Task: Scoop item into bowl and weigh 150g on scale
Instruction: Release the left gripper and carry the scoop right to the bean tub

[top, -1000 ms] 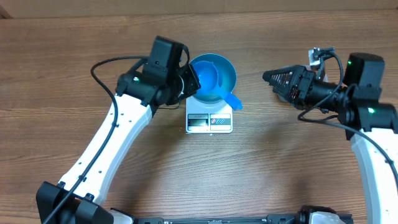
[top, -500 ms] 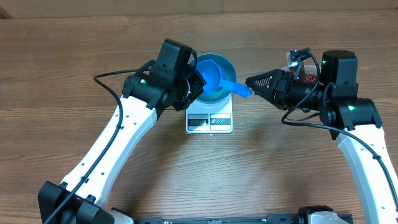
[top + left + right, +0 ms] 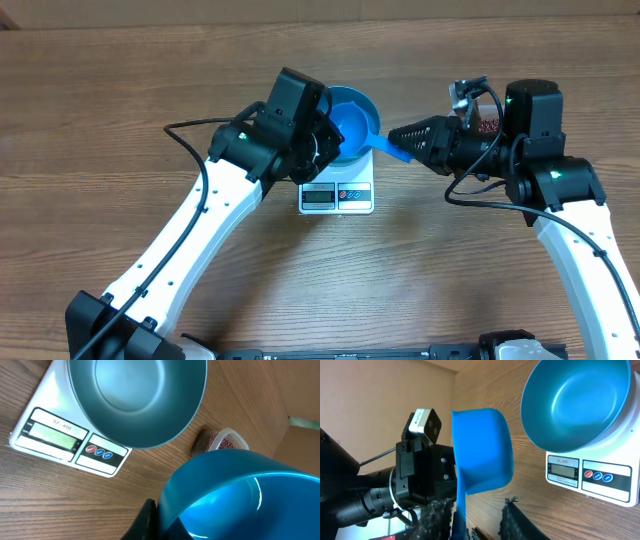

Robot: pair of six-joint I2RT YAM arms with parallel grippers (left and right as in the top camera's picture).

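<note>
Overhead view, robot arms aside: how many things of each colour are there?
Blue: 2 (bowl, scoop)
White: 1 (scale)
Clear: 1 (tub holding red-brown beans)
Total: 4

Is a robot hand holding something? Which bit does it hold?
The left gripper pinches the blue scoop by its cup's rim. The right gripper has fingers either side of the handle, not clamped yet.
</note>
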